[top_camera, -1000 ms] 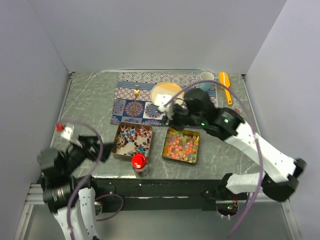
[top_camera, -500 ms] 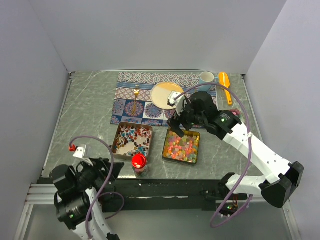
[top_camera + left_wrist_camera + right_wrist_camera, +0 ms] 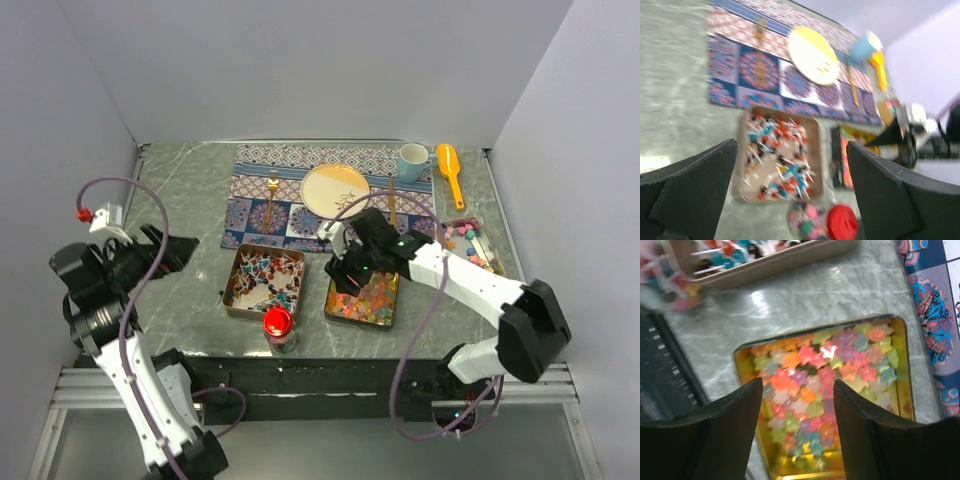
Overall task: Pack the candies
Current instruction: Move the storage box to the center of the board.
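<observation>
now | candies in gold tin | directly below parted right jaws

— Bright enough in here?
— Yes, soft and even, with hardly any shadows. White glare on the surface and the candies. The left wrist view is badly smeared.

Grey marble table, pale walls

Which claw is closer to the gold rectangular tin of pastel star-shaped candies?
Right. The right claw hangs directly over the gold rectangular tin of pastel star-shaped candies. The left claw, wide open, is far off at the left edge of the grey marble table.
</observation>
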`<state>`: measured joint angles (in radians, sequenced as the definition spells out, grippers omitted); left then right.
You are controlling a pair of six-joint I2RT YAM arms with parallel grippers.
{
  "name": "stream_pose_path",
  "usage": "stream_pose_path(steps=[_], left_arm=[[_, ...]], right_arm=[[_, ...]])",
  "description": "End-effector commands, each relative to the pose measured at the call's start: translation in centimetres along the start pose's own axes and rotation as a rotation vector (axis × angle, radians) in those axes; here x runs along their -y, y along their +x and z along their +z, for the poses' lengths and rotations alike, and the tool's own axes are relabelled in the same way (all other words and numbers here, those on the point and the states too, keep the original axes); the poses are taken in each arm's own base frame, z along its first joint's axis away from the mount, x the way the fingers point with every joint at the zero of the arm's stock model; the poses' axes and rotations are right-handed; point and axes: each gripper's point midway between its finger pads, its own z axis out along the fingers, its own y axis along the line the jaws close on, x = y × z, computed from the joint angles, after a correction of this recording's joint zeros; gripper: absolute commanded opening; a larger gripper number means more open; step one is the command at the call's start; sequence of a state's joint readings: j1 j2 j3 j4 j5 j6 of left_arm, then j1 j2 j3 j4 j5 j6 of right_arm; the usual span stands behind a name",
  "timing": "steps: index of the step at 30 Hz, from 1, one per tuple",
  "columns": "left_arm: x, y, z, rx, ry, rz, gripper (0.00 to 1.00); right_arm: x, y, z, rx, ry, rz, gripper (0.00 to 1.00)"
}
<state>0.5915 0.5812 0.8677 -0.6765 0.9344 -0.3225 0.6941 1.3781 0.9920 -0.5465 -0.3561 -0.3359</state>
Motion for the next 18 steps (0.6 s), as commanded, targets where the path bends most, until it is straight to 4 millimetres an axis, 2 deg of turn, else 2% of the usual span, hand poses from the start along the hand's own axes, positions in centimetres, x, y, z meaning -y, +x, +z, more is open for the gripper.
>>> stream_pose_path(steps=[1,3,4,5,6,7,8,9,11,12,13,16,18], left_arm=[[-4.8,-2.0,2.6,0.038,-0.135,-0.082,0.97],[-6.2,-0.4,3.9,-0.045,-0.202,-0.105,0.97],[-7.1,1.0,5.0,-0.122,-0.227,-0.144,0.97],[-6.6,2.8,6.3,-0.201,-0.241,-0.131,0.97],[-5.9,3.1,7.2,-0.256,-0.238,-0.084,0.97],[-6.3,4.9,8.9,-0.367,-0.260,-0.073,0.97],[-5.2,5.4,9.8,-0.395,-0.213,-0.017,0.97],[-6.9,4.8,10.5,-0.394,-0.302,0.013,0.97],[-7.9,5.0,10.9,-0.461,-0.359,0.093,0.97],[-8.8,5.7,10.9,-0.506,-0.400,0.116,0.97],[-9.6,7.3,11.2,-0.586,-0.423,0.117,0.97],[-9.3,10.8,11.4,-0.746,-0.398,0.203,0.98],[-9.0,11.7,12.1,-0.793,-0.378,0.248,0.99]], right_arm=[[2.0,-3.4,1.3,0.092,0.066,0.015,0.73],[2.0,-4.6,1.4,0.112,0.056,0.051,0.76],[2.1,-5.1,1.4,0.122,0.057,0.066,0.77],[2.2,-5.8,1.1,0.138,0.067,0.082,0.78],[2.3,-6.0,1.1,0.140,0.076,0.122,0.80],[2.5,-6.2,1.0,0.143,0.087,0.138,0.81],[2.7,-6.5,0.7,0.151,0.103,0.150,0.82],[3.2,-6.7,0.2,0.160,0.136,0.165,0.82],[3.7,-7.3,-0.8,0.190,0.175,0.162,0.83],[4.4,-7.3,-1.2,0.193,0.217,0.171,0.83],[4.8,-7.3,-1.6,0.199,0.239,0.180,0.84],[5.6,-7.1,-2.4,0.213,0.265,0.210,0.84],[5.9,-7.0,-2.6,0.222,0.272,0.221,0.84]])
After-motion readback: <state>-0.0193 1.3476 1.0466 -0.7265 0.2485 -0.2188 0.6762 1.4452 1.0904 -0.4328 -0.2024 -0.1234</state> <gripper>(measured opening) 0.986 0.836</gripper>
